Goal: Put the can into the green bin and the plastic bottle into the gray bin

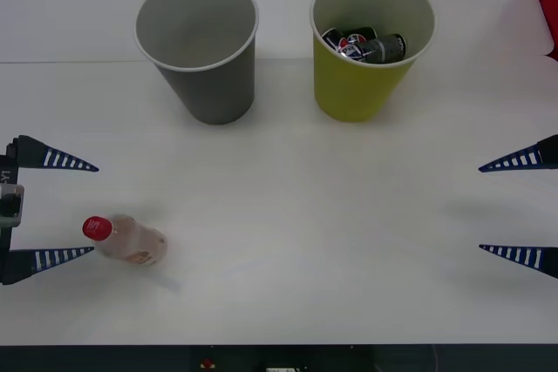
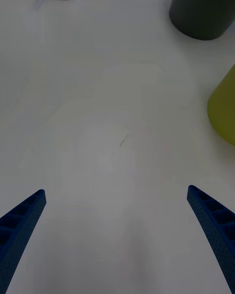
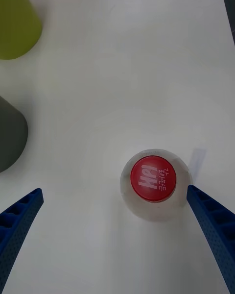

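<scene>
With the can already inside the green bin, the left gripper, fingers spread wide, flanks the upright plastic bottle near the gray bin and should centre before closing; the right gripper waits open.

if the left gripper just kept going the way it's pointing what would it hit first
Most likely the plastic bottle, standing just ahead of the open left gripper, close to one finger; depth is unclear.
</scene>
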`<state>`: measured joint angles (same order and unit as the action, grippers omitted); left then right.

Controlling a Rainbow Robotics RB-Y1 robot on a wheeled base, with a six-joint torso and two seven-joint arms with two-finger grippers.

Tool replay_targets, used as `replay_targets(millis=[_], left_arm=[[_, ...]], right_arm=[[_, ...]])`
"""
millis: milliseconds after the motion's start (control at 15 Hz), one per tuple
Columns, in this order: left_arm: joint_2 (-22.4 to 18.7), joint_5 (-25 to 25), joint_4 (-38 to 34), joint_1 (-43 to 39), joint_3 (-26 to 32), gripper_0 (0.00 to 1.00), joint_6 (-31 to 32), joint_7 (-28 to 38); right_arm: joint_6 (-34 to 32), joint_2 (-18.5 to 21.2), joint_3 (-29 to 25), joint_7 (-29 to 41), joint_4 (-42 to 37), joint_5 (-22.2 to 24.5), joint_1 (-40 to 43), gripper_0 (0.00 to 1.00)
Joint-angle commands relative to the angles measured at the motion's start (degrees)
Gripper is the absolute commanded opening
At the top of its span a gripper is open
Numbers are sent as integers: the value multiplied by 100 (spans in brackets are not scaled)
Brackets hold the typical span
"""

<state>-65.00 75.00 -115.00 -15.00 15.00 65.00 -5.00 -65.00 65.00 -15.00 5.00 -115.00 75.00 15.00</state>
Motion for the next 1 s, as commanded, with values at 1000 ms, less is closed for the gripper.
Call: replay_targets(millis=[1000], left_arm=[[-39,-1093,1366,-152,-15,100,487,-739]], right_arm=[[0,0,0,0,0,0,0,100]])
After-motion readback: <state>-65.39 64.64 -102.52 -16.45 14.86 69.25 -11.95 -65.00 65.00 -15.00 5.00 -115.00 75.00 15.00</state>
